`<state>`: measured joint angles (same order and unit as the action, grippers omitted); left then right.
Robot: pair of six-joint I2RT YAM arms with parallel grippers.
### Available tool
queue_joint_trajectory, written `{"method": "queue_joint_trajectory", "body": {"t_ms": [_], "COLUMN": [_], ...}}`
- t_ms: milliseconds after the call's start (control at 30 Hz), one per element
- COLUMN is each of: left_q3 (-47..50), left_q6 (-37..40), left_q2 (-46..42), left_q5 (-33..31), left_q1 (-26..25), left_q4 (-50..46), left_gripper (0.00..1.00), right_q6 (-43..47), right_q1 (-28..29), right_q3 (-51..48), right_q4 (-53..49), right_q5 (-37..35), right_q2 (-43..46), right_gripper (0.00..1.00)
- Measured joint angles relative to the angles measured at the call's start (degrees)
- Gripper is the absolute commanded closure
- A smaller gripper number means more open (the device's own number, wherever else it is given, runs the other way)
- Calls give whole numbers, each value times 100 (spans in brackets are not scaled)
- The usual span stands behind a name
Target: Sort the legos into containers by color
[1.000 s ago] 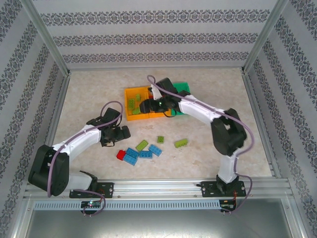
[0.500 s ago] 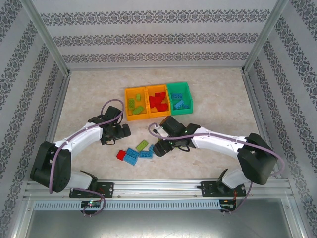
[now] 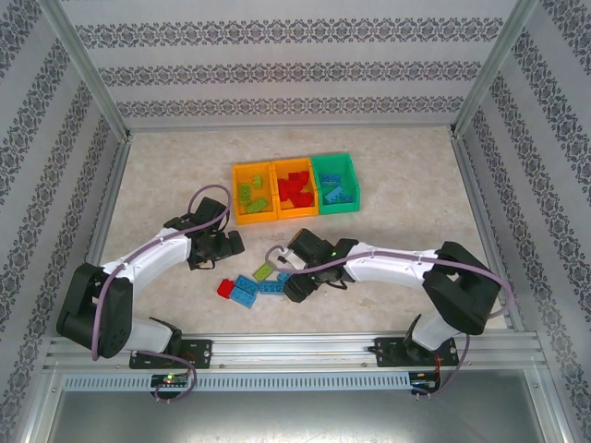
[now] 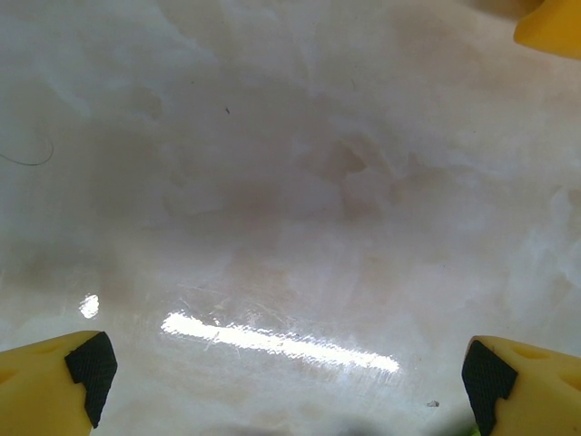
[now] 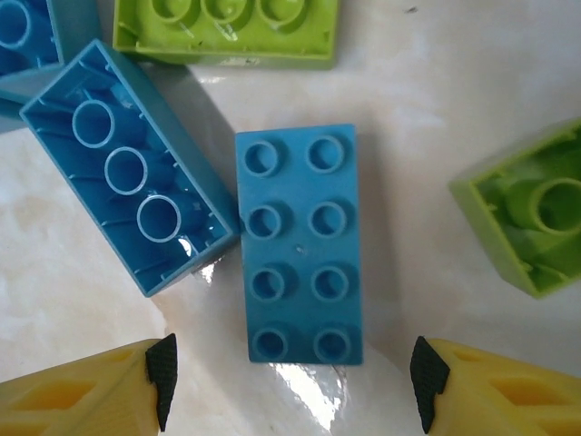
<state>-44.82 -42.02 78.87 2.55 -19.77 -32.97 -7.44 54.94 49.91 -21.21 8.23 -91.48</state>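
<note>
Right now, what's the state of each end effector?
Left end effector: open, holding nothing.
Right end effector: open, holding nothing, fingers either side of a blue lego on the table.

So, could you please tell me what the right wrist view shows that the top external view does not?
Right wrist: close detail, a light blue brick studs up just ahead of the open right gripper, with a second blue brick hollow side up beside it. Top external: the three bins, the red brick and the left gripper. Shared: the loose blue and green bricks.
</note>
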Motion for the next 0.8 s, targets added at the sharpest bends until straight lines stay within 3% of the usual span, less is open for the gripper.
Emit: {"method": "queue_joint_trajectory", "body": {"t_ms": [233,500,800], "left_q3": [0,0,0], "left_q6": [-11,-11,-7], "left_q2": [0,7,7], "left_q5": [0,-2,-7], "left_q1": [2,2,-4], "left_q4": [0,0,55], "left_gripper": [0,0,0], "right_q6": [76,127,-138], "right_q1": [9,7,-476], "right_q3": [247,273,-387], "right_q4": [-4,-11,289], "right_q5": [-197,-522,-509], "right_q2": [-455,-498,841], "right_gripper": [42,68,68]}}
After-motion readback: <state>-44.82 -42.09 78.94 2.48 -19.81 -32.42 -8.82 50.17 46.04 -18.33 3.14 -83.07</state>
